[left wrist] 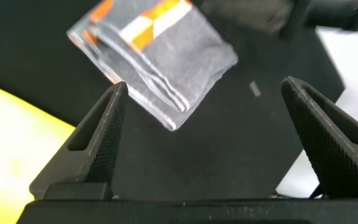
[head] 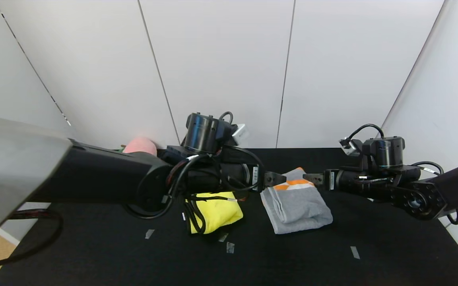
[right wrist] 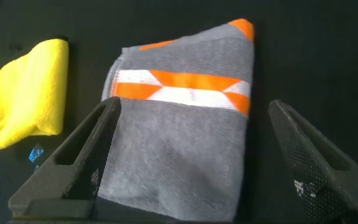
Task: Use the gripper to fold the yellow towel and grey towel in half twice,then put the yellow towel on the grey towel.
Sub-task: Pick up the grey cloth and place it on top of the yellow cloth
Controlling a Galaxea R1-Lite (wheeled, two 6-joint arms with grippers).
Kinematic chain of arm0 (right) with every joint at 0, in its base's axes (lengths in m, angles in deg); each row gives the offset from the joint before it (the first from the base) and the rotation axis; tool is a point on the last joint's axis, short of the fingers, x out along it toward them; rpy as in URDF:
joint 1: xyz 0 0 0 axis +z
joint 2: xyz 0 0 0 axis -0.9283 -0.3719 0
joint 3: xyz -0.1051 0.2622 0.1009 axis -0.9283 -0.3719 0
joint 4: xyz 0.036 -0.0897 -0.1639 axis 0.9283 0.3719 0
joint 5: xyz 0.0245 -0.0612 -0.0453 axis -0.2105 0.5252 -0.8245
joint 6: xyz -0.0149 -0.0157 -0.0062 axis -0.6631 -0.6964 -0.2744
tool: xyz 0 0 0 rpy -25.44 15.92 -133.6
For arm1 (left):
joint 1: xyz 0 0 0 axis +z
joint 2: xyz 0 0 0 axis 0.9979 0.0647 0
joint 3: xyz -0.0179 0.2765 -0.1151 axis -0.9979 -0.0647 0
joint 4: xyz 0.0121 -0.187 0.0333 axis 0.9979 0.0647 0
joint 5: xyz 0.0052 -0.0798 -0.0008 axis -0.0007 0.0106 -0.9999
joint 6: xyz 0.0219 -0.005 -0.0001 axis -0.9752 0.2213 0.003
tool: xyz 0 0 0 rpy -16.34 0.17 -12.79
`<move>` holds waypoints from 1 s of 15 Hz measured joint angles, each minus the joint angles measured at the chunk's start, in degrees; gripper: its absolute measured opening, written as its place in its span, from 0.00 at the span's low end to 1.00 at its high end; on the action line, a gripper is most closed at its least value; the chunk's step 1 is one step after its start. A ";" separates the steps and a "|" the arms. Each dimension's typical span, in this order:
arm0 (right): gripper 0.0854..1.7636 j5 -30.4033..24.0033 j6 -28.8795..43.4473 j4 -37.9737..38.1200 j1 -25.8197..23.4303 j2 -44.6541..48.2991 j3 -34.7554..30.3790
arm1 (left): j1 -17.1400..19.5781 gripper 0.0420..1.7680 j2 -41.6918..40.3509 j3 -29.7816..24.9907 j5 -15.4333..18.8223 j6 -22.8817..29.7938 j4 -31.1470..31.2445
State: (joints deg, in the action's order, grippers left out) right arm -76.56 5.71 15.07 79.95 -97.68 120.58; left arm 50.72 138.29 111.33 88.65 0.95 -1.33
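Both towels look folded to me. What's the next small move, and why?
Probably swing the open left gripper back over the yellow towel and lower to grasp it: it lies folded beside the folded grey towel, not yet on it. The open right gripper hovers at the grey towel.

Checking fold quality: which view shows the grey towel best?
The right wrist view: the grey towel fills it, orange band and folded edge clear. The head view shows it whole but distant; the left wrist view shows it above the open left gripper.

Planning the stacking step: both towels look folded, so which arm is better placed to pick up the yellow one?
Left. The yellow towel lies beneath the left arm, left of the grey towel.
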 joint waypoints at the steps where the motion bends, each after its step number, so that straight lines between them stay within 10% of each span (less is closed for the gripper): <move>1: 0.97 -0.83 0.11 0.02 -0.96 0.09 -0.35 | -0.43 0.97 1.79 0.33 -0.02 0.13 0.05; 15: 0.97 -4.62 0.90 -0.90 -2.04 -1.41 -2.61 | -4.04 0.97 19.43 6.45 -0.93 -0.04 0.22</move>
State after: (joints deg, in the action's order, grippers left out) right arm -81.18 6.61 14.17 77.92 -99.09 117.97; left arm 46.68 157.72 117.78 87.73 0.91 -1.11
